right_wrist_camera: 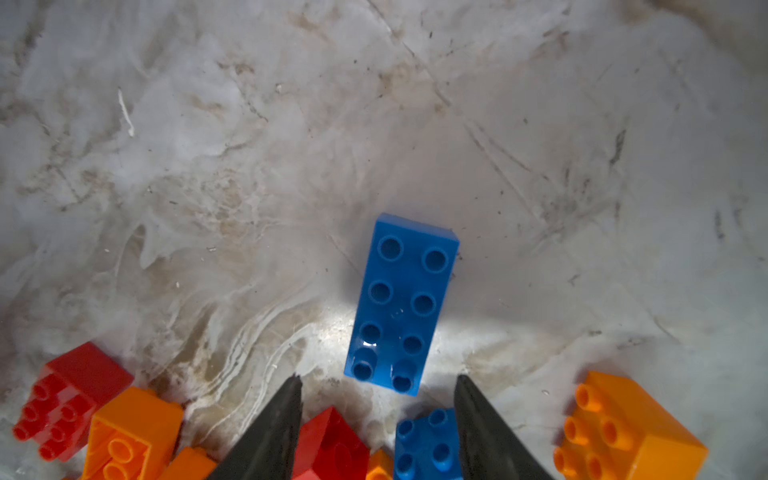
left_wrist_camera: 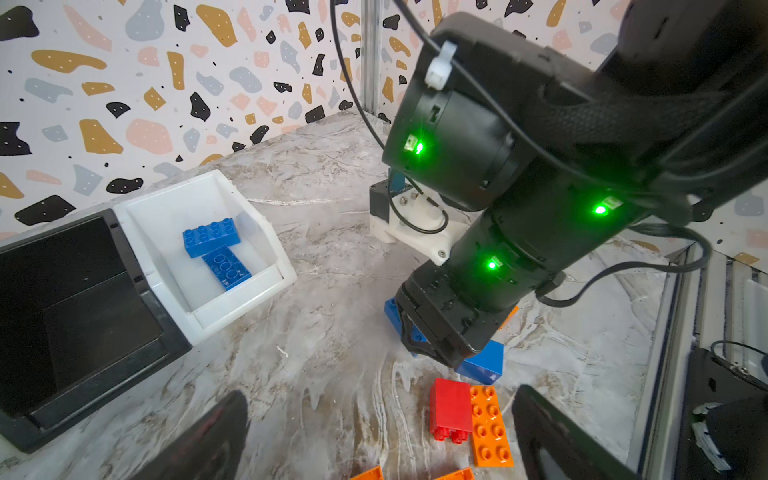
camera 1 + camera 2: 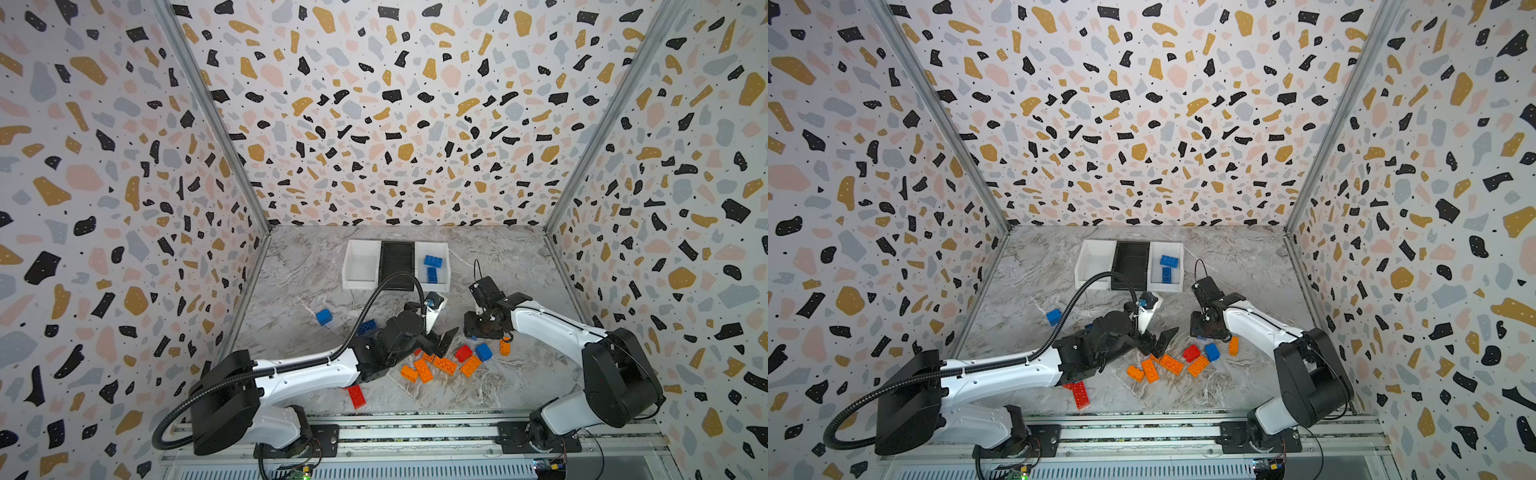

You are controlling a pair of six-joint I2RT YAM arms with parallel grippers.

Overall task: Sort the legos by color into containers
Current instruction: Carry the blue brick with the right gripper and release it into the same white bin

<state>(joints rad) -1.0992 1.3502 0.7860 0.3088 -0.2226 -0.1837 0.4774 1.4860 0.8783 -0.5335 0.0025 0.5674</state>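
**Two blue bricks binned; both grippers empty**

You are working on a marble table [image 3: 291,266] boxed in by speckled walls [image 3: 374,124]. Your left arm [image 3: 307,370] stretches in toward the middle. Your right arm [image 3: 548,324] bends in from the right with its wrist pointing down, and green lights [image 2: 419,147] glow on its joints.

Three bins sit touching in a row at the far side: the left white bin [image 3: 360,266], the black bin [image 3: 397,262] and the right white bin [image 2: 166,208]. The right white bin holds two blue bricks that touch in a T. One [image 2: 211,237] lies studs up and the other [image 2: 226,267] lies upside down.

Your left gripper [image 2: 378,395] stands wide with nothing between its fingers, at the left edge of the pile [image 3: 446,363]. Your right gripper [image 1: 378,378] is partly parted and holds nothing. Its tips sit just short of a long blue brick [image 1: 401,303], which lies flat and studs up on bare table.

The pile lies near the front between the grippers. It is mostly orange bricks [image 3: 423,370], with a red cube [image 3: 462,353] and a blue cube [image 3: 483,351].

A long red brick [image 3: 356,395] lies at the front, partly under the left arm. A lone blue brick [image 3: 323,316] sits well to the left. Another blue one [image 3: 368,327] is half hidden behind the left arm.

You cannot tell at this size whether the bricks or bins carry any writing.
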